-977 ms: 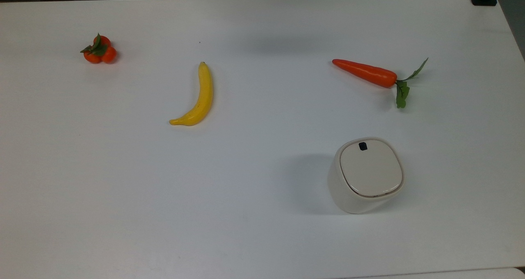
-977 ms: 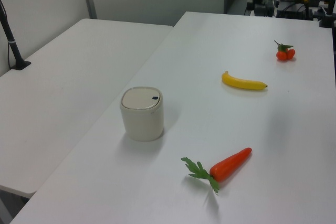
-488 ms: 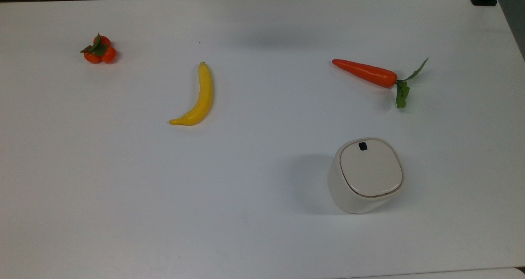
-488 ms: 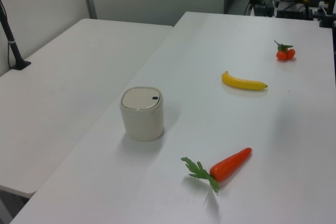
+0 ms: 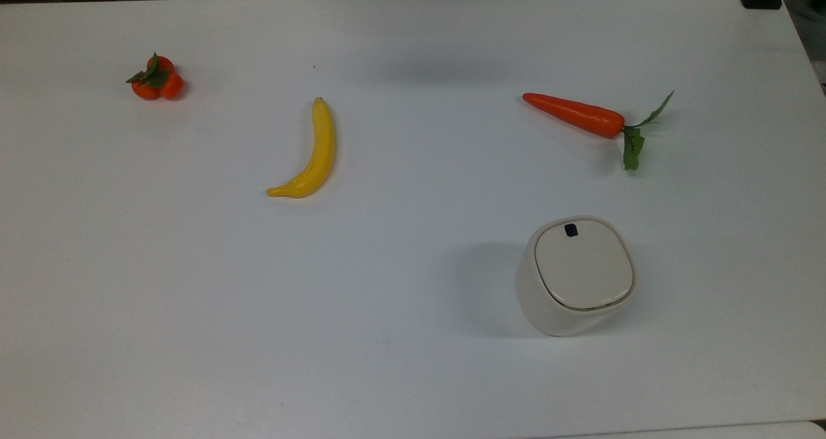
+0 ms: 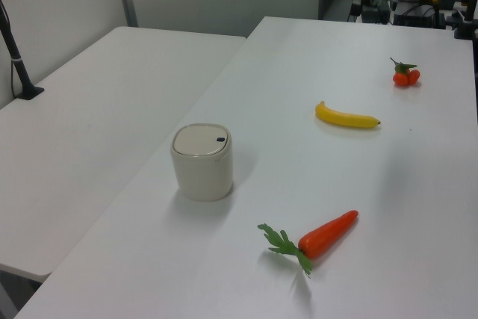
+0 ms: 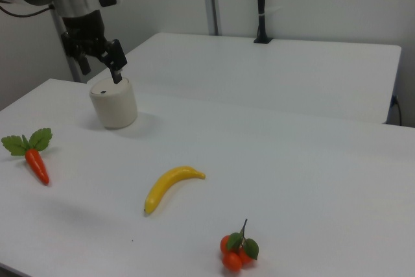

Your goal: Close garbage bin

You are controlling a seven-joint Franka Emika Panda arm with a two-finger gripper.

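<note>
White table (image 5: 413, 336), matte and broad, abutting a second white table (image 6: 82, 132) on the left view's left; pale partition walls behind. Garbage bin (image 5: 576, 275) upright near the top view's lower right, lid flat and shut (black tab toward the carrot (image 5: 574, 115)). Banana (image 5: 310, 152) mid-table, tomatoes (image 5: 155, 79) far off. Gripper (image 7: 100, 63) in the right view spread open, holding nothing.

White table (image 5: 413, 361): bin (image 5: 574, 277), banana (image 5: 313, 155), carrot (image 5: 574, 114).
</note>
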